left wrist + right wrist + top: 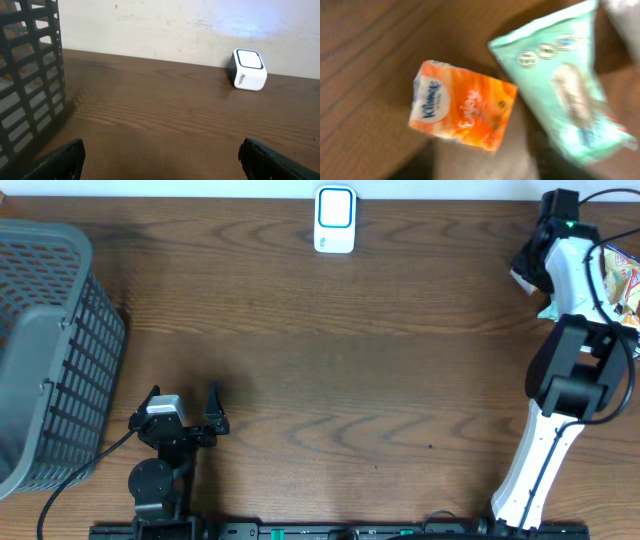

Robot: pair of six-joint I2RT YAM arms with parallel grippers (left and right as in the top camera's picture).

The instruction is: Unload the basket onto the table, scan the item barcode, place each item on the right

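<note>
The white barcode scanner (334, 220) stands at the table's far edge, and shows too in the left wrist view as the scanner (248, 69). My right gripper (540, 252) is at the far right, over a pile of items (622, 280). Its wrist view is blurred: an orange Kleenex tissue pack (462, 107) lies just below, with a mint-green packet (570, 85) to its right. The jaws are smeared grey, but they are half open and hold nothing. My left gripper (185, 405) rests open near the front left, with nothing between its fingers (62, 160).
A grey slatted basket (50, 350) fills the left side, its wall (30, 75) close to my left gripper. The right arm's elbow (575, 375) stands over the right edge of the brown wooden table (350, 380).
</note>
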